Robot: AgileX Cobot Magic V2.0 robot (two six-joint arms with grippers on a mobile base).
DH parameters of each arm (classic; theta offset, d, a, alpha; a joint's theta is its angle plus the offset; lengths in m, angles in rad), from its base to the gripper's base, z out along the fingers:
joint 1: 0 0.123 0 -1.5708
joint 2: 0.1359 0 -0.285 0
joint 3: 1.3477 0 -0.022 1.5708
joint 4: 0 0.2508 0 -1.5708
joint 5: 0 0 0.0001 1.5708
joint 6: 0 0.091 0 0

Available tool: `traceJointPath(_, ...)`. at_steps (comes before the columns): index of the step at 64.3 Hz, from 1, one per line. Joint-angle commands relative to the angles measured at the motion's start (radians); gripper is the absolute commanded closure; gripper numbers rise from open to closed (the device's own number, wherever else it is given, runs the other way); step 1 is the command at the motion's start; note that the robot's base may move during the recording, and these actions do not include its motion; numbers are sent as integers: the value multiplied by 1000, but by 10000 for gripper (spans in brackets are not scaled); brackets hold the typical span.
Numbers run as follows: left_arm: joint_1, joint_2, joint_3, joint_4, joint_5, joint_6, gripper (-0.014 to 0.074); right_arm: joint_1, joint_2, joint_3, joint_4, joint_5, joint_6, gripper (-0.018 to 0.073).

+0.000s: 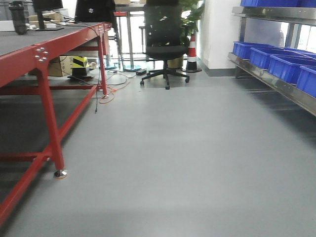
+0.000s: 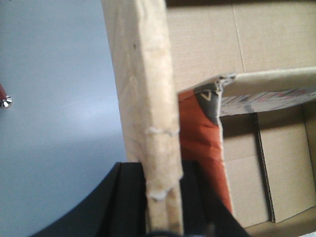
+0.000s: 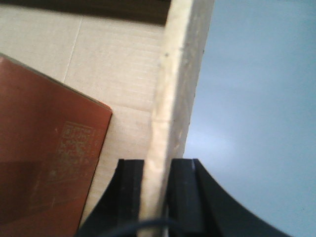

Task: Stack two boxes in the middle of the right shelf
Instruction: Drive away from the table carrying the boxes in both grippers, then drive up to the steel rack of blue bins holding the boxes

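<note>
With the box [image 2: 143, 89] walls clamped inside the left gripper [image 2: 163, 200] and the right gripper [image 3: 156, 190], carry it level, both arms together.

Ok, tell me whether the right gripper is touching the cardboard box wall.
Touching. The right wrist view shows the right gripper's black fingers pressed against both faces of the box wall, no gap visible.

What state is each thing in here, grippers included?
Brown corrugated cardboard box: open-topped, held over the grey floor, orange packet inside.
Left gripper: jaws shut on the box's wall.
Right gripper: jaws shut on the box's wall.
Blue plastic bins: lined up on the stainless-steel shelf tier.
Black office chair: upright, empty.
</note>
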Motion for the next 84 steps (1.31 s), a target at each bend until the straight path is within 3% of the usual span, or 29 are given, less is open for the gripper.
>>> traceJointPath(1, -5, -10, -12, -26, -50, -3, 708, -7, -8, -8, -12, -47, -6, 713)
traceJointPath(84, -5, -10, -12, 14, -50, -3, 708, -7, -8, -8, -12, -47, -6, 713)
